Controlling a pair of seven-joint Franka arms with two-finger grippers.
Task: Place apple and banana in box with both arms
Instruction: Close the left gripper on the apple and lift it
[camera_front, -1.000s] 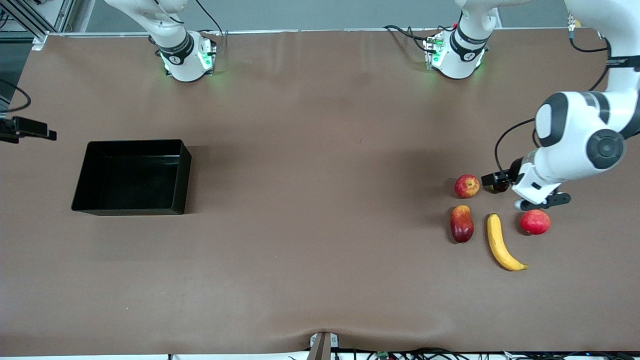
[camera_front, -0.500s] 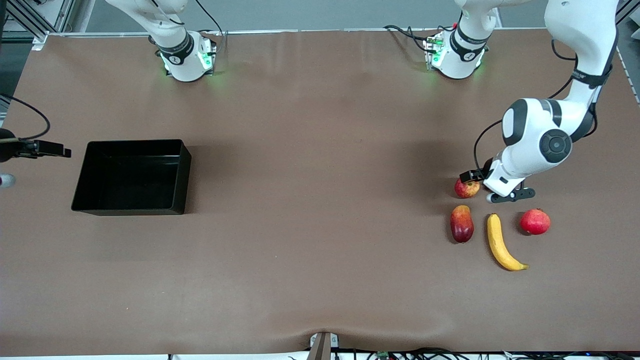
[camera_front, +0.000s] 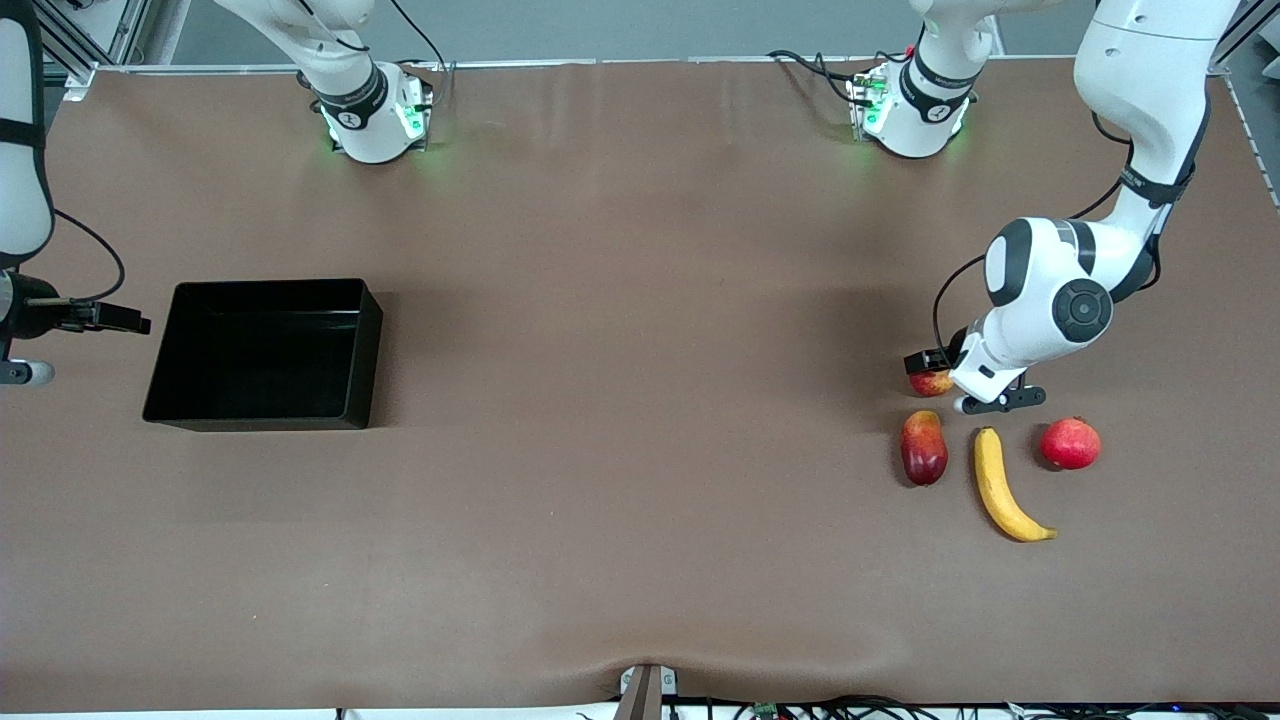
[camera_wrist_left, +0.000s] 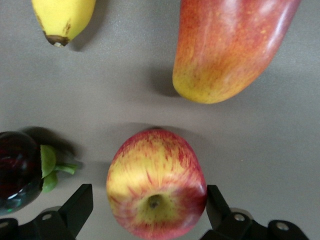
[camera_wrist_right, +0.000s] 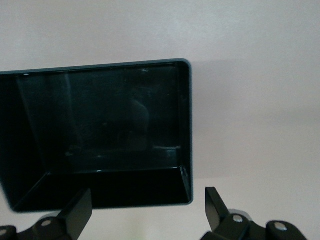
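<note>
The apple (camera_wrist_left: 156, 195), red with yellow streaks, lies on the table between the open fingers (camera_wrist_left: 77, 205) of my left gripper (camera_wrist_left: 148, 209), one on each side. In the front view my left gripper (camera_front: 945, 388) is low over the apple (camera_front: 927, 383) and hides most of it. The banana (camera_front: 1004, 487) lies nearer the front camera; its tip (camera_wrist_left: 62, 17) shows in the left wrist view. The black box (camera_front: 265, 418) stands toward the right arm's end of the table. My right gripper (camera_wrist_right: 147, 210) is open and empty, beside the box (camera_wrist_right: 186, 120).
An elongated red-and-yellow fruit (camera_front: 923, 447) lies beside the banana and just nearer the front camera than the apple (camera_wrist_left: 230, 50). A pinkish-red round fruit (camera_front: 1070, 443) lies beside the banana. A dark round fruit with green leaves (camera_wrist_left: 17, 172) sits close beside the apple.
My left gripper has moved sideways from over the dark fruit to over the apple and now straddles it. The right arm has come into view next to the box.
</note>
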